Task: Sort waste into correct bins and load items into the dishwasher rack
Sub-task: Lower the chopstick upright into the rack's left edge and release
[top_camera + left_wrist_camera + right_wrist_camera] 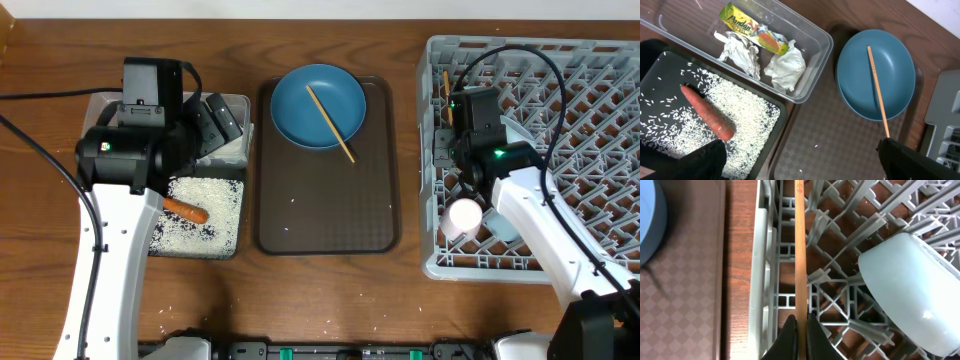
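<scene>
My right gripper [801,325] is shut on a wooden chopstick [800,245], holding it along the left wall of the grey dishwasher rack [560,70]. A light blue cup [915,295] lies in the rack beside it, and a pinkish-white cup [463,217] sits at the rack's near left corner. The other chopstick [878,92] rests across the blue plate [860,65]. My left gripper [800,165] hangs open above the bins. The clear tub [812,70] holds a yellow-green wrapper [755,30], foil [742,52] and white paper [787,67]. The black tray [785,107] holds rice [747,112] and a carrot [707,111].
The plate sits at the far end of a brown serving tray [330,210] in the middle of the wooden table, with a few stray rice grains on it. Cables run over both arms. The rack's pegs stand close around the right gripper.
</scene>
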`<state>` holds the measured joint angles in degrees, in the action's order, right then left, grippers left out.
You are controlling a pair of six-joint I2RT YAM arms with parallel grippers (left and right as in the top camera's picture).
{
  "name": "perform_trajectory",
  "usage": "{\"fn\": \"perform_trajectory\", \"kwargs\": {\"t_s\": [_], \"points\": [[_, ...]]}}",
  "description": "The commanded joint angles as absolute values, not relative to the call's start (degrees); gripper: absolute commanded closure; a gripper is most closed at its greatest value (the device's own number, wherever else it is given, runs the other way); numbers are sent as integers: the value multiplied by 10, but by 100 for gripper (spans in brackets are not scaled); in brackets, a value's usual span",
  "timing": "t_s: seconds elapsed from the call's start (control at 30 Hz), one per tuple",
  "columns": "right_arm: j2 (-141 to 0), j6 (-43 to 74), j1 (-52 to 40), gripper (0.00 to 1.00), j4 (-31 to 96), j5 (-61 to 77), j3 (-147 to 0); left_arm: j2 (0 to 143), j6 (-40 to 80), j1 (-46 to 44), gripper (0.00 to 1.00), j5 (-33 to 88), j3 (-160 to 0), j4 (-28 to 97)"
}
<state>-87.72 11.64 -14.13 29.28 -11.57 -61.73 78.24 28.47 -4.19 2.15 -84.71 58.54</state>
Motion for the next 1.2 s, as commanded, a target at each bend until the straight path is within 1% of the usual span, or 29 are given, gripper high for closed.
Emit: {"fn": "perform_trajectory", "kwargs": {"t_s": [0.0, 0.17, 0.3, 0.33, 0.37, 0.47, 0.5, 0.7, 0.73, 0.77, 0.8, 0.83, 0.87, 0.9, 1.03, 1.13, 1.17], "points": [[-881, 106, -139, 97, 289, -118, -611, 783, 281, -39, 1, 12, -845, 587], [-882, 106, -139, 98, 285, -118, -611, 783, 281, -39, 1, 12, -845, 587], [-884, 106, -139, 97, 285, -117, -611, 783, 281, -39, 1, 12, -845, 587], [-884, 106, -139, 94, 285, -117, -611, 783, 281, -39, 1, 12, -845, 587], [-884, 106, -139, 89, 285, -117, -611, 783, 281, -39, 1, 12, -845, 587], [-884, 106, -139, 67, 285, -116, -611, 783, 281, -39, 1, 12, -845, 587], [-884, 106, -139, 66, 285, -116, -611, 783, 281, -39, 1, 12, -845, 587], [-884, 106, -139, 66, 286, -113, -611, 783, 281, -39, 1, 12, -845, 587], [-884, 106, -139, 64, 286, -110, -611, 783, 281, -39, 1, 12, -845, 587], [-884, 106, -139, 59, 285, -108, -611, 783, 281, -39, 1, 12, -845, 587], [-884, 106, -139, 52, 285, -104, -611, 783, 281, -39, 1, 12, -845, 587], [-884, 106, -139, 40, 285, -99, -611, 783, 281, -39, 1, 12, -845, 587], [-884, 106, -139, 23, 285, -94, -611, 783, 281, -39, 1, 12, -845, 587], [-884, 106, -139, 2, 284, -94, -611, 783, 281, -39, 1, 12, -845, 587], [-884, 106, -139, 1, 284, -88, -611, 783, 281, -39, 1, 12, -845, 587], [-884, 106, -140, 1, 280, -54, -611, 783, 281, -39, 1, 12, -845, 587], [-884, 106, -140, 5, 279, -38, -611, 783, 281, -39, 1, 12, -845, 587]]}}
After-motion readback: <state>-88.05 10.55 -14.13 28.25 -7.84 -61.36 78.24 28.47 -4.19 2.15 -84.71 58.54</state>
